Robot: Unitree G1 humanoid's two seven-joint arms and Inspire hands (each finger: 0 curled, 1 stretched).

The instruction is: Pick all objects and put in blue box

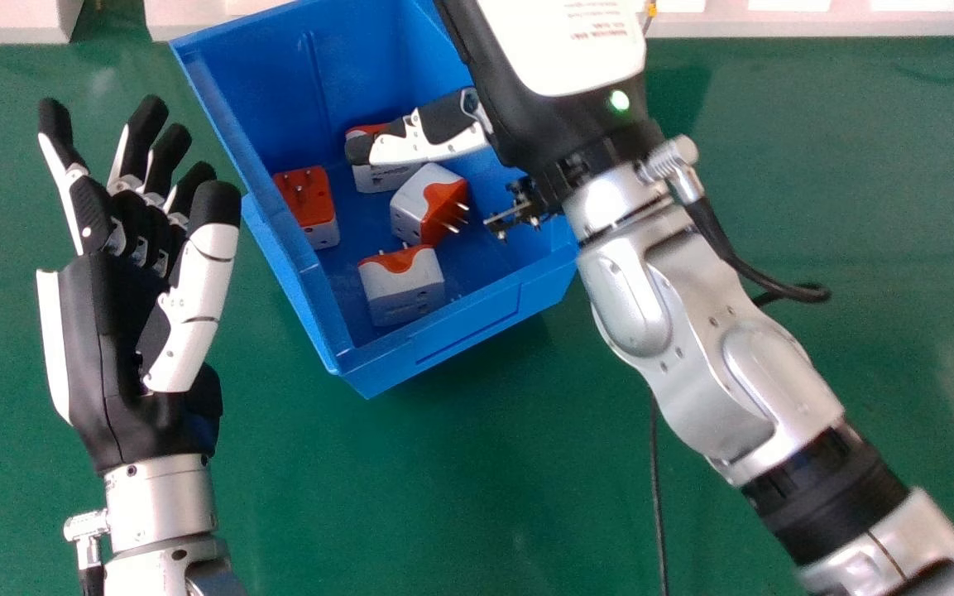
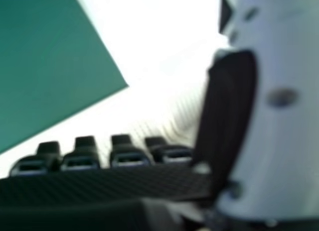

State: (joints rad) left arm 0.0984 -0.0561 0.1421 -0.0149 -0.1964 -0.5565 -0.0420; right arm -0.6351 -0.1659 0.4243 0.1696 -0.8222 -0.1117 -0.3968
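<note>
Nearest me, my left hand (image 1: 125, 356) rested palm facing right over the green table (image 1: 427, 497), its fingers loosely spread and pointing away, with a narrow strip of green between its thumb and the box's left wall. My right forearm (image 1: 716, 364) slanted in from the near right corner, passing above a black cable (image 1: 656, 488) and over the right edge of the blue box (image 1: 443, 343). The box sat askew, its nearest corner pointing towards me, with green table between that corner and the near edge of my view.

Inside lay 4 white-and-orange plug adapters. The near adapter (image 1: 402, 290) sat close to the near wall, leaving blue floor towards the right corner. Past it was the middle adapter (image 1: 423, 199), pins facing right, and the left adapter (image 1: 307, 203) lay by the left wall, pins up. The far adapter (image 1: 381, 175) was partly covered by my right thumb (image 1: 435, 142); I couldn't tell if they touched. My right hand (image 1: 555, 58) was above the box's right side, its fingers extended side by side in the right hand view, pinching nothing. Pale blocks (image 1: 9, 21) lined the table's far edge.
</note>
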